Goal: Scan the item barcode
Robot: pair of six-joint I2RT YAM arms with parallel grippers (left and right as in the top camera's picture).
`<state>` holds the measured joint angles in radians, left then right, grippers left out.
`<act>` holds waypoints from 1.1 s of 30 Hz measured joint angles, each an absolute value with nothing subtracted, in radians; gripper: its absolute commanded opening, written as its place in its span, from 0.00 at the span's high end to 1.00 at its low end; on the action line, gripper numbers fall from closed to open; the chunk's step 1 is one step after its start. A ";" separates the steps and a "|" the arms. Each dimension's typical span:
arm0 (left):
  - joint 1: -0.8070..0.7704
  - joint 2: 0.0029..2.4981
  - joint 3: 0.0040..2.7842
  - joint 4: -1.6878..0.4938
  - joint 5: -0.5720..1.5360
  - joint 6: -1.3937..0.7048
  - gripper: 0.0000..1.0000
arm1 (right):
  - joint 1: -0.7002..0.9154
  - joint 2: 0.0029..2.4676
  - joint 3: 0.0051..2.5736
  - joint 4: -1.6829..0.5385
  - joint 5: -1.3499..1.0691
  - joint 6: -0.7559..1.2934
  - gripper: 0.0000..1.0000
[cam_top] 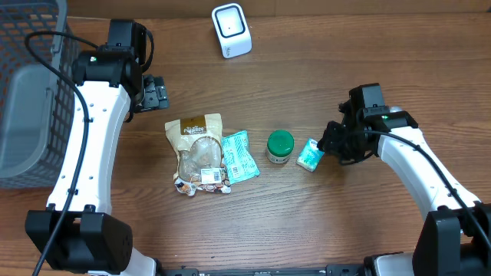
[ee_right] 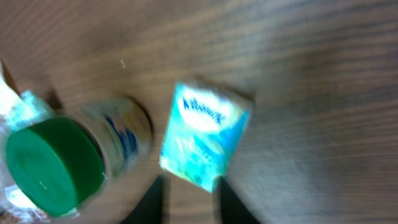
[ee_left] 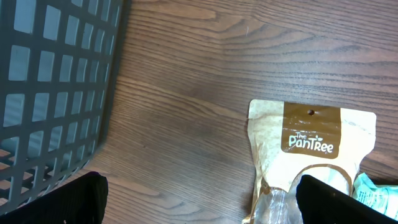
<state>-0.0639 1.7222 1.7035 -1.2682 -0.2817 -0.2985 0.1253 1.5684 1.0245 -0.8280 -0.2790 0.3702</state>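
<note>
My right claw [ee_right: 188, 200] hovers, nearly shut, above and beside the teal tissue pack [ee_right: 204, 137], which lies on the worktop [ee_right: 323, 93] just beside the green-lidded jar [ee_right: 56, 165]. It grips nothing. I'd pinch firmly, lift clear of the jar, then turn the barcode toward the scanner [cam_top: 231, 30]. My left claw [ee_left: 199, 199] hangs wide, empty.
</note>
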 measured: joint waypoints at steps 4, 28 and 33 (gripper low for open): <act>-0.064 1.722 1.703 -1.268 -0.282 -0.299 0.01 | 0.125 1.569 1.024 -0.750 -0.273 0.367 0.95; -0.064 1.722 1.703 -1.268 -0.282 -0.299 0.00 | 0.125 1.675 0.954 -0.678 -0.189 0.366 0.95; -0.064 1.722 1.703 -1.268 -0.281 -0.299 0.00 | 0.125 1.676 0.953 -0.843 -0.183 0.366 0.94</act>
<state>-0.0639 1.7222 1.7035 -1.2682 -0.2813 -0.2989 0.1249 1.6756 0.9527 -0.8429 -0.1833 0.3664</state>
